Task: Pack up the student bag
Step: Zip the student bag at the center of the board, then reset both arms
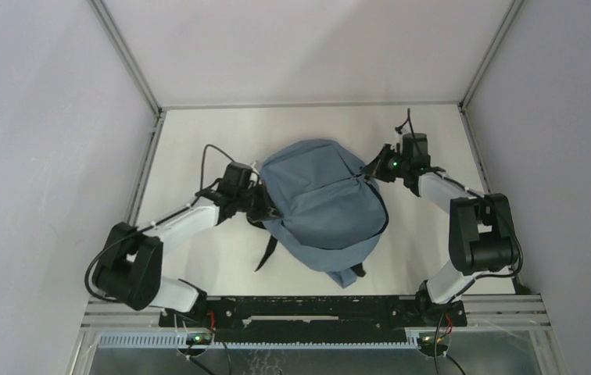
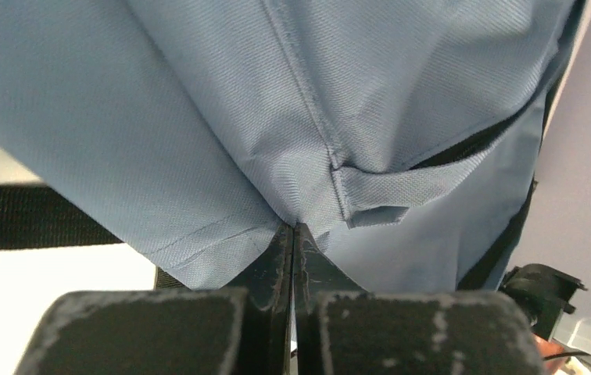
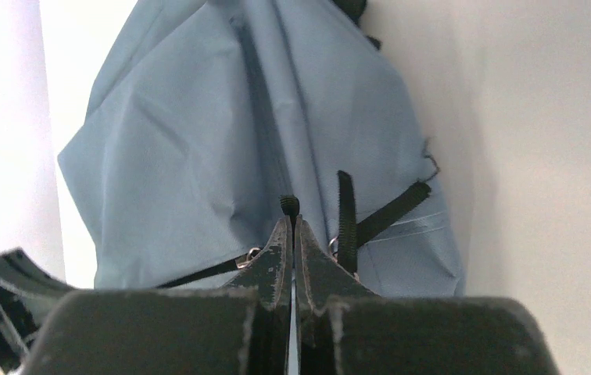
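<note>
The student bag [image 1: 320, 205], soft blue-grey fabric, lies in the middle of the white table, its fabric bunched and lifted between the two arms. My left gripper [image 1: 265, 209] is at the bag's left edge. In the left wrist view it [image 2: 293, 228] is shut on a pinched fold of the bag's fabric [image 2: 222, 141] beside a seam. My right gripper [image 1: 370, 173] is at the bag's upper right. In the right wrist view it [image 3: 292, 221] is shut on a black zip pull cord [image 3: 289, 204], whose tip pokes out above the jaws. A second black pull cord [image 3: 345, 219] hangs just to the right.
A black strap [image 1: 267, 254] trails from the bag's lower left toward the near edge. Grey enclosure walls and metal posts [image 1: 128, 58] border the table [image 1: 198, 133] on three sides. A black rail [image 1: 316, 308] with the arm bases runs along the near edge.
</note>
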Motion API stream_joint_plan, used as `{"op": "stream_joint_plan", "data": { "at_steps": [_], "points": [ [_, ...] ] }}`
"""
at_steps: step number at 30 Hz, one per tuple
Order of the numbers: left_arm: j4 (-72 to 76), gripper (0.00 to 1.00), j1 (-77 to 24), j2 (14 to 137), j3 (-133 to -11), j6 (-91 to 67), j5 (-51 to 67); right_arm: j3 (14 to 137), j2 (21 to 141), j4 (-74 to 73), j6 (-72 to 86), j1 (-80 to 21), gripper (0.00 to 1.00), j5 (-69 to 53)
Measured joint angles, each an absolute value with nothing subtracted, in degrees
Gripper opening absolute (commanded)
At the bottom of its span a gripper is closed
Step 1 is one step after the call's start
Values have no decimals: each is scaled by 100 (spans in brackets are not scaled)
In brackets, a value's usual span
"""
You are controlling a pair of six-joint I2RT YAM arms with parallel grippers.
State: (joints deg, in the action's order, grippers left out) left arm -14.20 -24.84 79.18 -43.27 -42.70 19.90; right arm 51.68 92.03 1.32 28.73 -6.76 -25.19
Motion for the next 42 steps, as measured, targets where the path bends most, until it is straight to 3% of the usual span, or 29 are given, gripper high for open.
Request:
{"op": "stream_joint_plan", "data": {
  "at_steps": [6, 7, 9, 12, 13, 15, 16, 17, 26, 29, 33, 36, 42],
  "points": [
    [-1120, 0, -3142, 8801, -5218, -4508, 2134, 5520, 9636, 21, 2880, 207, 0, -2727],
    [-1094, 6, -3218, 8962, -5398, -4515, 2158, 5570, 9690, 5, 2893, 357, 0, -2751],
    [-1035, 40, -3395, 9367, -5848, -4510, 2272, 5708, 9778, -58, 2906, 624, 0, -2749],
    [-1090, 75, -3586, 9736, -6353, -4425, 2445, 6097, 9876, -276, 2910, 884, 47, -2694],
    [-1162, 94, -3634, 9762, -6486, -4372, 2443, 6283, 9883, -405, 2893, 917, 58, -2650],
    [-1402, 97, -3704, 9699, -6746, -4156, 2368, 6678, 9865, -593, 2797, 947, 72, -2432],
    [-1518, 97, -3717, 9638, -6853, -4029, 2296, 6812, 9821, -646, 2792, 941, 92, -2324],
    [-1662, 97, -3721, 9542, -6956, -3903, 2171, 6897, 9741, -698, 2781, 923, 99, -2241],
    [-2696, 94, -2790, 7260, -7094, -2888, 1109, 6978, 7360, -1306, 2620, 351, 100, -1667],
    [-2838, 100, -2622, 6375, -7052, -2512, 663, 6917, 6556, -1516, 2458, -193, 100, -1321],
    [-2897, 100, -2639, 5046, -6602, -2082, -200, 6195, 5631, -1776, 2257, -1133, 100, -637],
    [-2995, 100, -2637, 4233, -6104, -1944, -993, 5474, 5238, -2003, 2257, -1286, 100, -113],
    [-3446, 100, -2637, 3920, -5476, -1999, -1955, 4458, 4853, -2458, 2381, -1278, 100, 668]
  ]
}}
